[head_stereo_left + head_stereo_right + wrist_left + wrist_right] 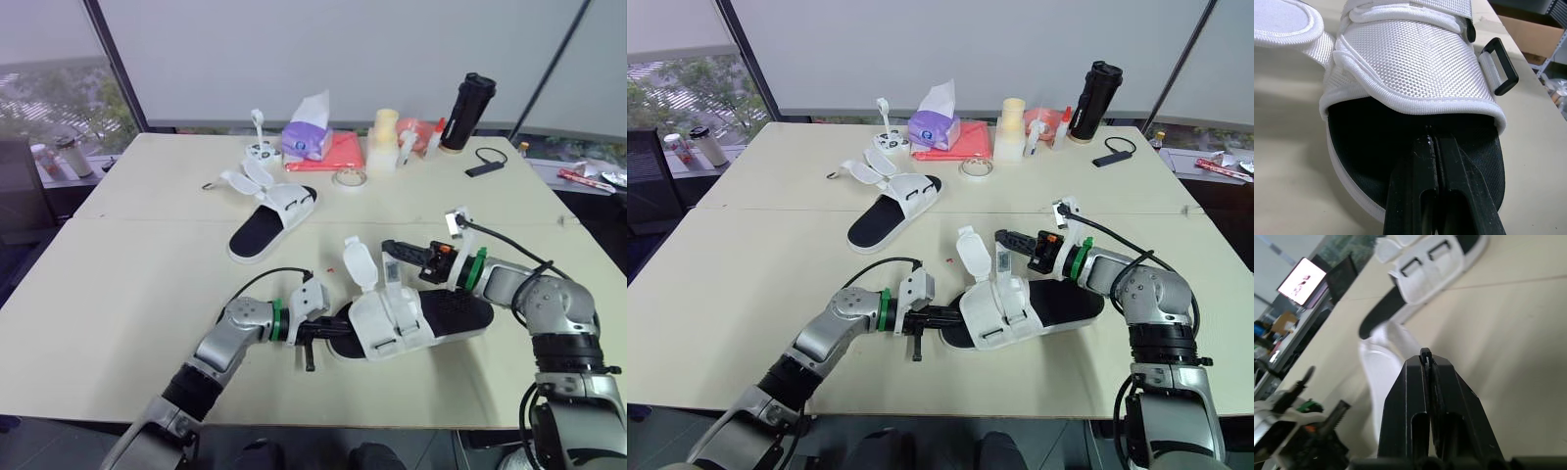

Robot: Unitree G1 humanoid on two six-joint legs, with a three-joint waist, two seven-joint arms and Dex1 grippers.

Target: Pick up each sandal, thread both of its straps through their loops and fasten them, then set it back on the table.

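The near sandal [411,318] lies on the table, white upper over a black sole, its two straps [359,261] flipped up and unfastened. My left gripper [336,331] is shut, its tips resting on the black insole [1376,147] just under the edge of the white upper [1410,63]. My right gripper [386,246] is shut and holds the end of the second raised strap [392,277]; the white strap [1382,350] blurs at its tips. A second sandal [272,220] lies farther back on the left, straps [240,180] open.
Along the table's far side stand a purple tissue box [309,137], a red cloth [338,155], a tape roll [349,177], a cream bottle [383,143] and a black flask [468,112]. A small black device [485,168] lies at the right.
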